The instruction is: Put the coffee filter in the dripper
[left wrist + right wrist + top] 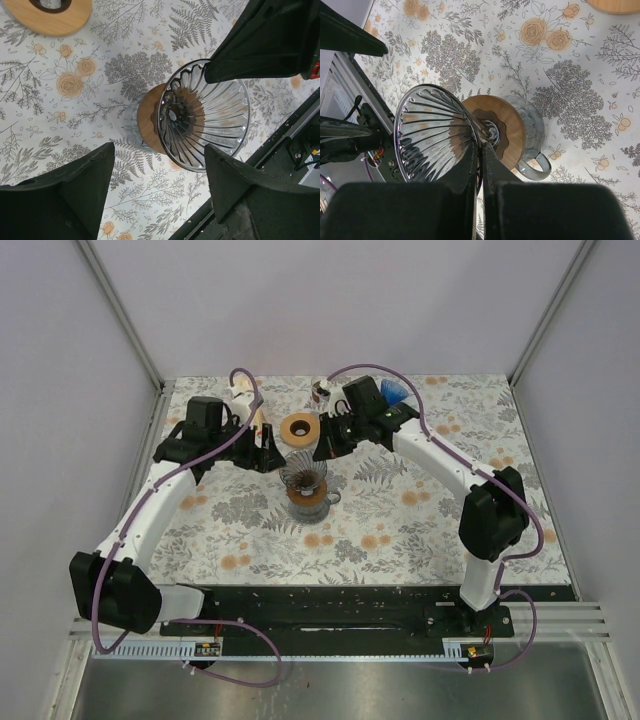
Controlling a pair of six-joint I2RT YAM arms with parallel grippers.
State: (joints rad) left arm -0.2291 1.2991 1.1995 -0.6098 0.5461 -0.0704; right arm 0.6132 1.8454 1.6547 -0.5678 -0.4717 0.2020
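A clear ribbed glass coffee filter is held tilted just above the wooden collar on a glass mug (312, 503) (535, 145) in the middle of the table. My right gripper (325, 445) (481, 146) is shut on the coffee filter's glass wall, one finger inside the cone and one outside. Just left of the coffee filter my left gripper (265, 452) (159, 150) is open, with nothing between its fingers.
A wooden ring (298, 428) (50, 15) lies behind the dripper. At the back edge are a white and tan object (242, 395), a small dark cup (320, 393) and a blue item (393, 391). The black base rail (340, 610) runs along the near edge.
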